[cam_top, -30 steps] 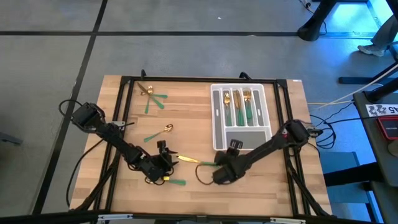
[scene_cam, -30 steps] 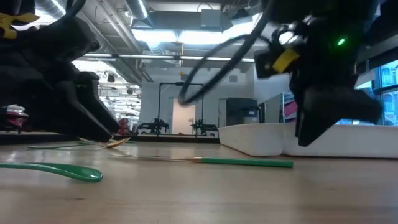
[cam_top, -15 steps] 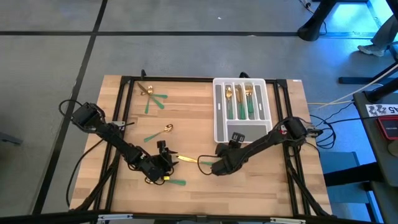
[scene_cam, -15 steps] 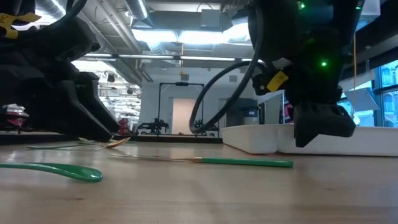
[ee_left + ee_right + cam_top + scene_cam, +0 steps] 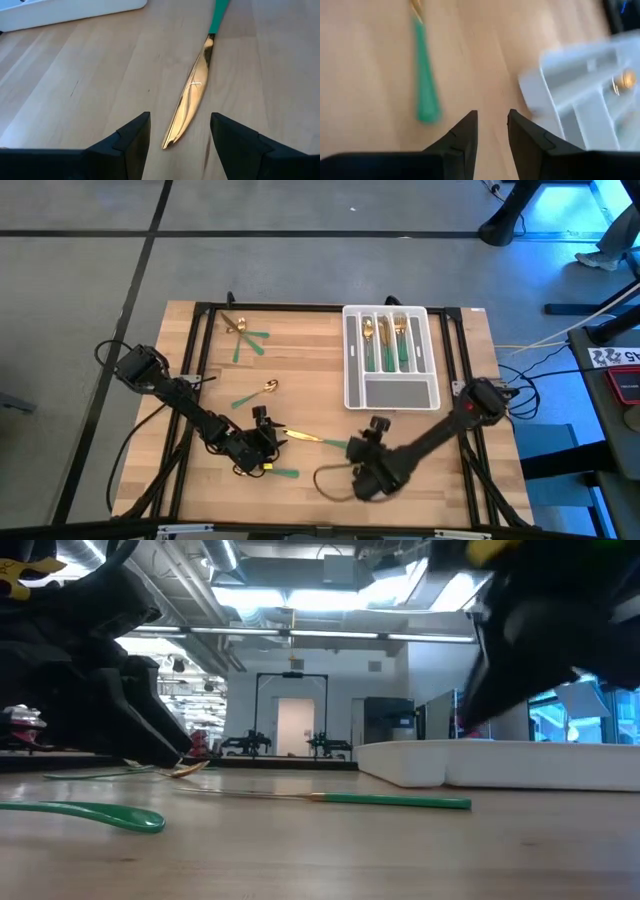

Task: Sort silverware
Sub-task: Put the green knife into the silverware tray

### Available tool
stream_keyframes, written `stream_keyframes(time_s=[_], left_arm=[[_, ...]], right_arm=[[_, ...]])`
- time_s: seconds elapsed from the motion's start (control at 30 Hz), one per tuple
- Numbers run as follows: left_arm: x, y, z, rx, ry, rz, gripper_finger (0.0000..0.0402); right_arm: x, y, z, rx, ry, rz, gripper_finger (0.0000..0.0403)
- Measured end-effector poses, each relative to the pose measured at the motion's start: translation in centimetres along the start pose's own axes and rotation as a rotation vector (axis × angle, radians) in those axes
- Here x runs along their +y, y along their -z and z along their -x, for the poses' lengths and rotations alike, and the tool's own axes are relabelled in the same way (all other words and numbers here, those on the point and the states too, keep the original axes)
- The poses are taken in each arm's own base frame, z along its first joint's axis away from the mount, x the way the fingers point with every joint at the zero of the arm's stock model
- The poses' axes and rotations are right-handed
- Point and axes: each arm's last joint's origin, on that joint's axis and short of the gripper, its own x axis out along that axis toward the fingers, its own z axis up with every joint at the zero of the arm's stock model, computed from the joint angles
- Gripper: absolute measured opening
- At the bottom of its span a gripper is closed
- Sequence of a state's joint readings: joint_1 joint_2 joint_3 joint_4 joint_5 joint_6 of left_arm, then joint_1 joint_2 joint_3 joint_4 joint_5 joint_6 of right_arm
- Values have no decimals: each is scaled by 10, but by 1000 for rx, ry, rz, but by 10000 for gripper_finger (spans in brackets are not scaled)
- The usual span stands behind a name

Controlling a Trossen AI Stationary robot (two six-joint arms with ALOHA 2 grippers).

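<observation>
A knife (image 5: 318, 439) with a gold blade and a green handle lies flat on the wood, also seen in the low view (image 5: 390, 801). My left gripper (image 5: 270, 437) is open, and the blade tip (image 5: 172, 140) lies between its fingers without touching them. My right gripper (image 5: 375, 427) hangs near the knife's handle end (image 5: 424, 105), between it and the grey-white tray (image 5: 390, 358), with only a narrow gap between its fingers. The tray holds several pieces in its long slots. A spoon (image 5: 260, 390) and crossed pieces (image 5: 245, 335) lie on the left half.
A green handle (image 5: 283, 473) lies by the near edge next to my left gripper, also seen in the low view (image 5: 90, 813). A black frame (image 5: 320, 307) runs around the table. Bare wood lies between the spoon and the tray.
My right gripper moved toward the far edge against the tray's near end, and the tray slid a little toward the far edge and straightened. The gripper then drew back toward the near edge. My left gripper and the knife stayed where they were.
</observation>
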State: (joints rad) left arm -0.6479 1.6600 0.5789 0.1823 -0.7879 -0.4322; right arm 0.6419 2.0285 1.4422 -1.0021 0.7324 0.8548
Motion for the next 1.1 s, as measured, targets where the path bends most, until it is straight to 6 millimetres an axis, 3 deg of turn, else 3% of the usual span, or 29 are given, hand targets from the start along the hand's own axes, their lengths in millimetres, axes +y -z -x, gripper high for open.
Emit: stream_keyframes(time_s=[0.13,0.33,0.53,0.67,0.9,1.1], left_arm=[[-1,-1,0,-11,5,-8,198],[-1,-3,0,-27,11,-27,198],[-1,-4,0,-28,12,-34,198],[-1,-4,0,-28,12,-13,198],[-1,-4,0,-28,13,34,198],[-1,-4,0,-27,13,45,198]], right_arm=[[25,11,0,-188,-87,-75,106],[37,16,-30,-363,-254,-200,106],[19,-2,-66,-482,-553,-265,112],[3,-11,-85,-493,-534,-257,144],[-8,-15,-100,-439,-553,-241,222],[-3,-4,-100,-345,-541,-222,217]])
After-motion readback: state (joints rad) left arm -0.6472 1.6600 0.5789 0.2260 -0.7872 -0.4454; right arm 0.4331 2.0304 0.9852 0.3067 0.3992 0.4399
